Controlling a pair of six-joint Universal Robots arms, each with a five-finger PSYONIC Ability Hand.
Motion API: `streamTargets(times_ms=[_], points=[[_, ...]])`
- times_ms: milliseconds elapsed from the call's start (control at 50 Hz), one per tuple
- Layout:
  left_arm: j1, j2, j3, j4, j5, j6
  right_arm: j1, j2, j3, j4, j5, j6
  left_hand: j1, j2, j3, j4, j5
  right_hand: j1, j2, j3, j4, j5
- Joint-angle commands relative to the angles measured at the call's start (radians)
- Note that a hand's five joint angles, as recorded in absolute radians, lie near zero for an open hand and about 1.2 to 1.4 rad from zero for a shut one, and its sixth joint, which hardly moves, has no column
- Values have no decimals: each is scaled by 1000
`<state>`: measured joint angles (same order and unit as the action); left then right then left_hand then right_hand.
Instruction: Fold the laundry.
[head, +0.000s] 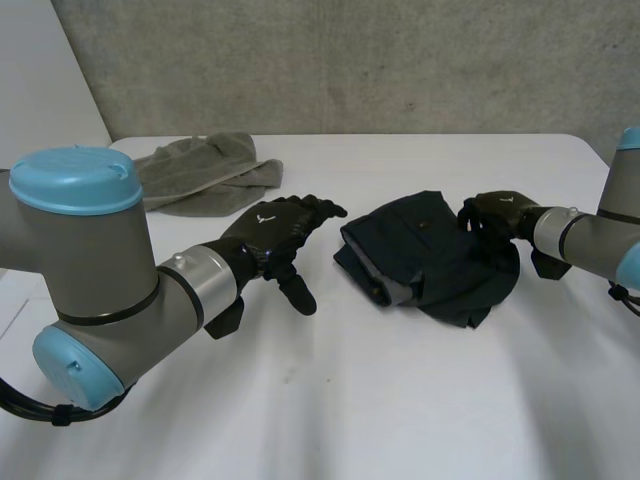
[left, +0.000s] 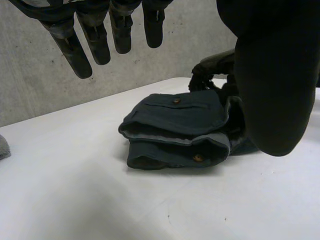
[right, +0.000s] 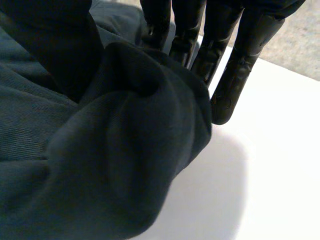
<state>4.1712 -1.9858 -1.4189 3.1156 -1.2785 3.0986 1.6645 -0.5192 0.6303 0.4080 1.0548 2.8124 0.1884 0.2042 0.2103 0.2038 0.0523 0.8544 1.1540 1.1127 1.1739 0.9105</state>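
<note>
Two cloth items, two hands, one desk.

(a) One dark garment (head: 425, 255), navy, woven with a fine rib, folded into a thick, roughly rectangular bundle with rounded, stacked fold edges. A paler grey lining shows along the folds on the side toward the left hand. Two small round brass-coloured buttons (left: 176, 101) sit on that side, one on an upper layer and one on a lower layer. The bundle lies on the white desk (head: 400, 400), nearer its right edge than its left, about midway between the near and far edges.

(b) One grey-green cloth (head: 205, 172), soft and towel-like, lying crumpled in loose ridges near the far left corner of the desk, well apart from the garment.

(c) Right hand (head: 500, 213), black, set on the garment's far right corner. Its fingers (right: 235, 75) lie along the cloth and a raised, rounded fold is pinched between them and the thumb.

(d) Left hand (head: 275, 235), black, over the bare desk between the two cloths, just beside the garment's left edge and apart from it. Its fingers are spread and nearly straight, the thumb points down, and it holds nothing.

A rough grey concrete wall (head: 350, 60) stands behind the far edge.
</note>
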Motion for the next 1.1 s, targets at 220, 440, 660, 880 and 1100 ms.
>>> streamTargets(times_ms=[220, 440, 660, 880, 1100], points=[[10, -4, 0, 0, -1, 0, -71, 300, -610, -78, 244, 202, 22, 6, 0, 7, -16, 542, 242, 284, 222, 311], [17, -5, -2, 1, -1, 0, -219, 300, -583, -149, 389, 202, 22, 6, 0, 7, -16, 542, 242, 284, 222, 311], [17, -8, 1, 1, -1, 0, -304, 311, -575, -150, 412, 200, 22, 6, 0, 7, -16, 542, 242, 284, 222, 311], [18, -5, 0, 5, -2, 0, -298, 280, -541, -103, 407, 202, 22, 6, 0, 7, -16, -48, -348, -306, -368, -279], [17, 7, -15, 6, -2, 0, -298, 151, -422, -5, 138, 203, 19, 3, -3, 4, -19, -680, -980, -938, -999, -911]])
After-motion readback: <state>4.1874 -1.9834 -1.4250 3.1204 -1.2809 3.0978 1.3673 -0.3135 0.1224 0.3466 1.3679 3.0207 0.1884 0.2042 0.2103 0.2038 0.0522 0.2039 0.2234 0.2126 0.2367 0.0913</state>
